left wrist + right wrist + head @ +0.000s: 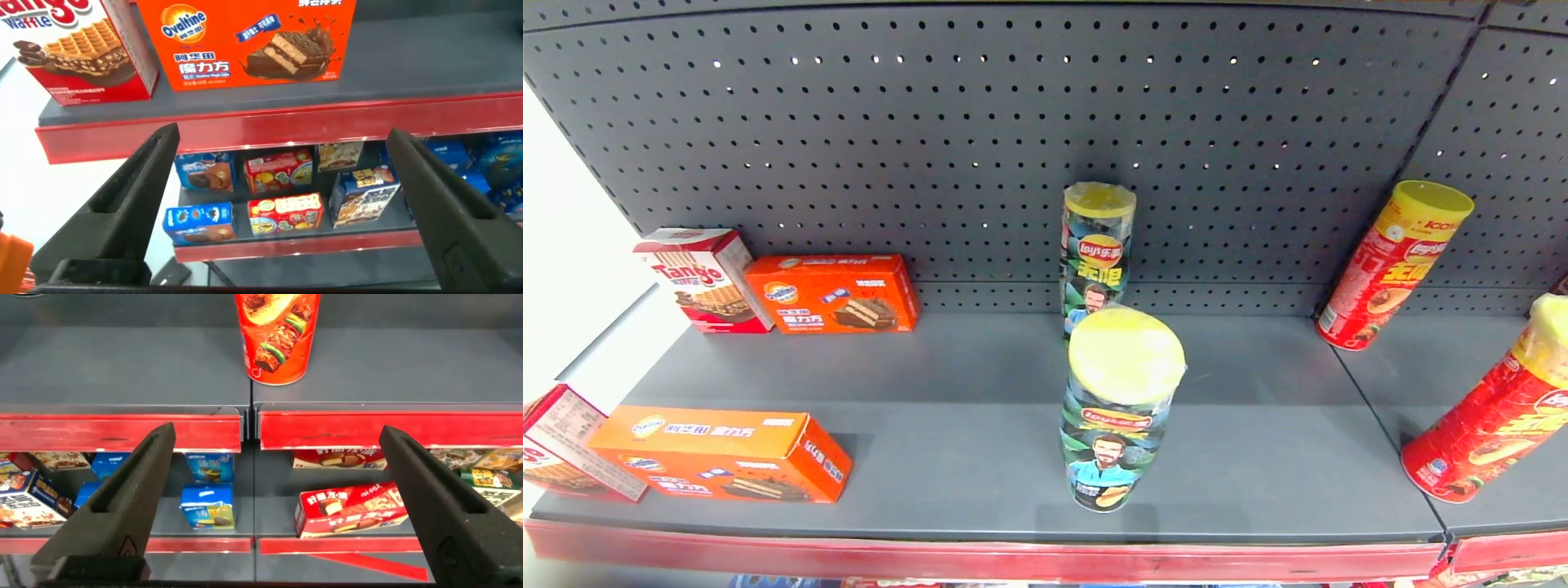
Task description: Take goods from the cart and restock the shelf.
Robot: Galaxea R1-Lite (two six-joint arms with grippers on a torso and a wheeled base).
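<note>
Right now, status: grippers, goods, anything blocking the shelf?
Left gripper open, empty; right gripper open, empty. Shelf holds boxes, green cans, red cans. Nothing seen in the way.

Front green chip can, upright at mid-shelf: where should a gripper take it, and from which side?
Likely around the round mid-body of the front green chip can, coming level from the open front. It stands upright with bare shelf on both flanks; another green can stands behind it.
</note>
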